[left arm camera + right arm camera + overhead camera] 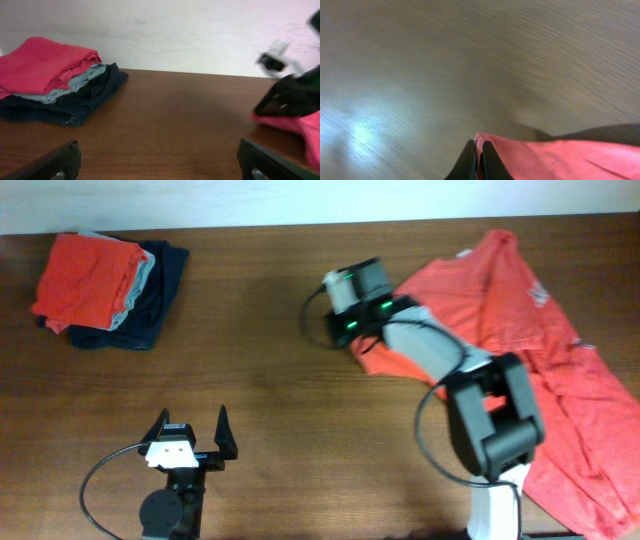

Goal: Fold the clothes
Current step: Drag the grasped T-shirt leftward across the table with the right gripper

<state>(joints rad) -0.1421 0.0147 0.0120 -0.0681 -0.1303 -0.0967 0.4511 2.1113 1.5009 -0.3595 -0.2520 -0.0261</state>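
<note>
The overhead camera looks straight down on the whole wooden worktop (pixel 270 330). The left wrist camera sits low, facing level across it toward the wall (pixel 200 35), and shares the folded stack (pixel 105 280) with the overhead view. The right wrist camera points steeply down, very close to the wood and the edge of an orange-red shirt (pixel 560 155).

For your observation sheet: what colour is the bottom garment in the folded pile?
The bottom garment is dark navy; left wrist view.

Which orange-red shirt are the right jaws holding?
The spread-out T-shirt on the right; the right jaws are shut on its edge. The folded T-shirt tops the pile at left, ungripped.
</note>
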